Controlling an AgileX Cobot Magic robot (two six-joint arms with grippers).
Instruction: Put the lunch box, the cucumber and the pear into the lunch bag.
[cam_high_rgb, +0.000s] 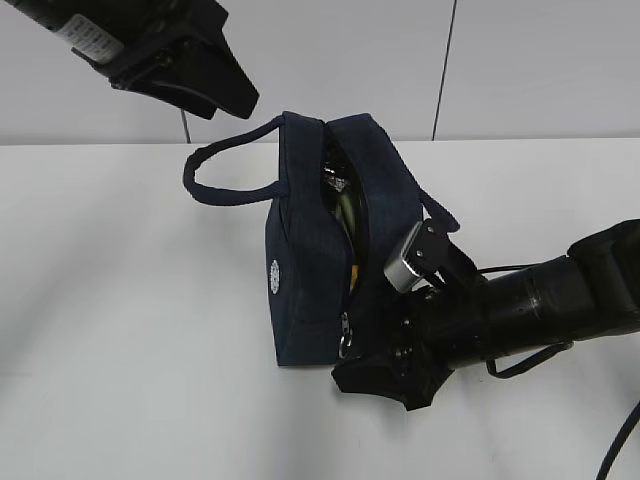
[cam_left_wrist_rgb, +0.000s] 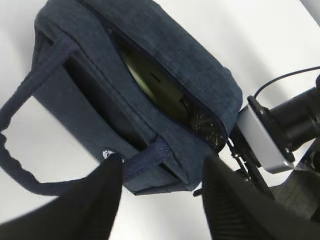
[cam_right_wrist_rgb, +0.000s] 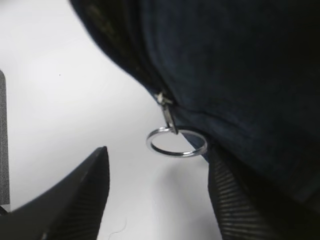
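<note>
The navy lunch bag (cam_high_rgb: 310, 280) stands on the white table with its zipper open along the top. The pale green lid of the lunch box (cam_left_wrist_rgb: 155, 87) shows inside the opening. A yellow bit, likely the pear (cam_high_rgb: 353, 270), shows in the slit. I cannot make out the cucumber. My left gripper (cam_high_rgb: 240, 98) hangs high above the bag's left handle (cam_high_rgb: 215, 185); in the left wrist view it (cam_left_wrist_rgb: 162, 200) is open and empty. My right gripper (cam_high_rgb: 385, 388) lies low at the bag's front end, open, its fingers either side of the zipper's metal ring pull (cam_right_wrist_rgb: 176, 141) without gripping it.
The bag's second handle (cam_high_rgb: 440, 215) lies against my right arm (cam_high_rgb: 540, 305). A white wall with a dark seam (cam_high_rgb: 445, 60) stands behind the table. White tabletop (cam_high_rgb: 120, 330) spreads to the left and front of the bag.
</note>
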